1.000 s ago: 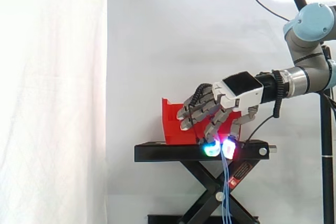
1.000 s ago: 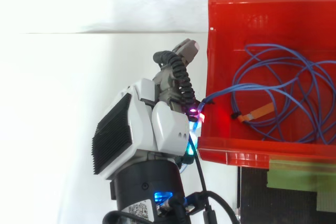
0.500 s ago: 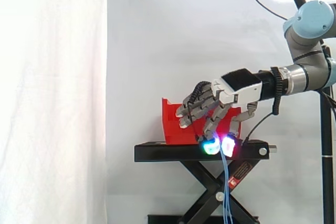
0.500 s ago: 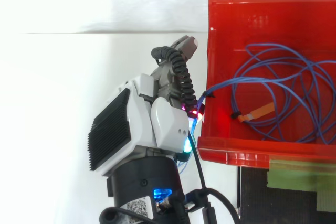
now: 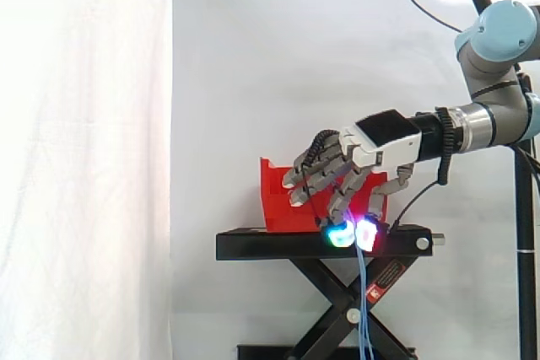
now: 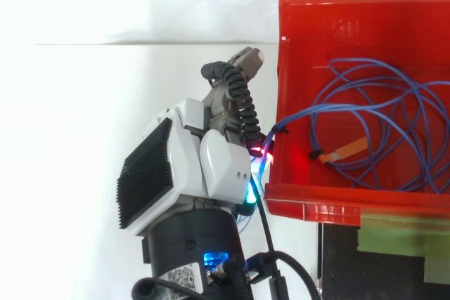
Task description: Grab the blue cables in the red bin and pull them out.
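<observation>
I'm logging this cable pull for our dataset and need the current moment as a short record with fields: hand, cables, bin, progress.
hand: hand outside the red bin, at its left wall in the top view, pinching the blue cables
cables: mostly coiled inside the bin; a strand crosses the wall to the glowing fingertips; a length hangs below them past the black stand
tag: orange tag on the cables, inside the bin
bin: sits on the black stand
progress: cables not yet pulled out
</observation>
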Robot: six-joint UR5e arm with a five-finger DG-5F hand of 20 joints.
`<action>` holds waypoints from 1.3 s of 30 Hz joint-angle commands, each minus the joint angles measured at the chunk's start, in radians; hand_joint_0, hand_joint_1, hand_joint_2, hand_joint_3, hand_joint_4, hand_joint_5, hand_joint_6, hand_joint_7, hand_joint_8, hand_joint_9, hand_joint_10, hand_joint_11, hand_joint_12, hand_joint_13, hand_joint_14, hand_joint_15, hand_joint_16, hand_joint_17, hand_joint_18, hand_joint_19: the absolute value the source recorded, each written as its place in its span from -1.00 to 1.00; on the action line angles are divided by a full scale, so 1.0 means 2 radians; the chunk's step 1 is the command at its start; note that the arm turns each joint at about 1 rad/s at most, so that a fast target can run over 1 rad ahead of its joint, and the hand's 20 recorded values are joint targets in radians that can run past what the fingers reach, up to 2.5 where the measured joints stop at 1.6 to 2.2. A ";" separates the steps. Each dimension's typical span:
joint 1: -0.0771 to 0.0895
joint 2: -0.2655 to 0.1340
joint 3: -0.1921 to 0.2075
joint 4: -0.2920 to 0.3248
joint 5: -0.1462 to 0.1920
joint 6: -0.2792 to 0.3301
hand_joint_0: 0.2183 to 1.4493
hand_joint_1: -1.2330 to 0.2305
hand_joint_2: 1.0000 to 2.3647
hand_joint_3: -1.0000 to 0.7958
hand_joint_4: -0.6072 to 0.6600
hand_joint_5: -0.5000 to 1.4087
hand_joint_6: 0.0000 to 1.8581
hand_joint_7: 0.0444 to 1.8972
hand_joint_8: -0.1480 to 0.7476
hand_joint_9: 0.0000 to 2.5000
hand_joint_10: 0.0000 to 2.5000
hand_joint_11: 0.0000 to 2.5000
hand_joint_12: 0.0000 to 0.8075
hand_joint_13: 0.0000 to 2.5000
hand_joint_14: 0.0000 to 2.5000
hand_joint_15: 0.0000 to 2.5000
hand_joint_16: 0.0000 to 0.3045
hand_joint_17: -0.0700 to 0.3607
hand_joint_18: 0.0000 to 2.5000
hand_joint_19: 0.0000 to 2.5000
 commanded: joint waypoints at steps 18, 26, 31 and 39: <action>0.000 0.001 0.000 -0.006 0.000 -0.001 -0.06 -0.60 -1.00 -1.00 -0.04 0.77 -0.83 0.01 -0.16 -0.40 -1.00 -0.90 -0.20 -0.59 -0.99 -0.85 -0.72 -0.23 -0.63 -0.76; -0.001 0.000 0.000 -0.006 0.000 0.009 -0.02 -0.60 -1.00 -1.00 -0.08 0.77 -0.76 0.01 -0.18 -0.39 -1.00 -0.91 -0.22 -0.57 -0.99 -0.85 -0.73 -0.24 -0.62 -0.75; -0.001 0.001 0.004 -0.006 0.000 0.019 0.00 -0.59 -1.00 -1.00 -0.07 0.76 -0.73 0.00 -0.17 -0.39 -1.00 -0.91 -0.23 -0.57 -0.99 -0.84 -0.73 -0.24 -0.61 -0.75; 0.000 0.001 0.019 -0.008 0.002 0.110 0.01 -0.58 -1.00 -1.00 -0.06 0.75 -0.67 -0.04 -0.16 -0.39 -1.00 -0.91 -0.22 -0.57 -0.99 -0.84 -0.73 -0.24 -0.61 -0.76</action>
